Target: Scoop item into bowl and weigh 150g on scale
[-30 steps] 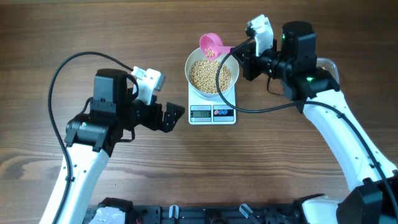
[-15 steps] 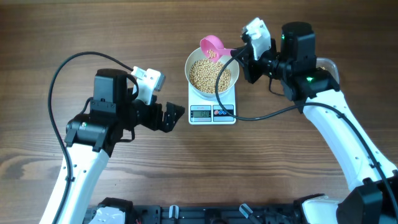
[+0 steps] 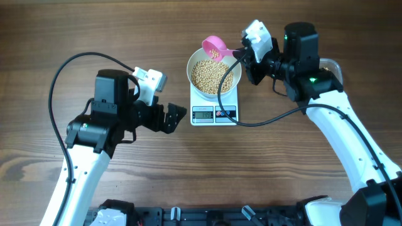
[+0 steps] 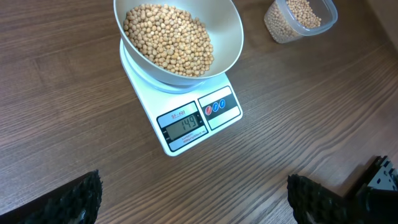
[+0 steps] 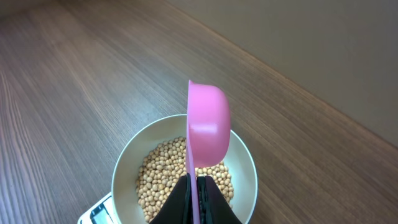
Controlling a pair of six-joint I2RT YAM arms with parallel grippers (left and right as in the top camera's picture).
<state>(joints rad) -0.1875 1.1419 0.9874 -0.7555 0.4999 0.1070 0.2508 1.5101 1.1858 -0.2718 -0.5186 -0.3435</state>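
I rolled the right gripper [image 3: 241, 54] slightly toward 9 o'clock, which tipped the pink scoop [image 3: 214, 47] further sideways above the 12 o'clock rim of the bowl [image 3: 191, 70].

Robotics lab bench (plain), wood-grain table [image 3: 201, 182], cabled arm [image 3: 352, 144], digital scale [image 3: 214, 113]

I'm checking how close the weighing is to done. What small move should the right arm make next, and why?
Probably tip the pink plastic scoop a little further, dropping just a few small beige beans into the round white bowl. The white digital scale appears to read 149, just short, and the right gripper holds the scoop over the bowl with beans left in it.
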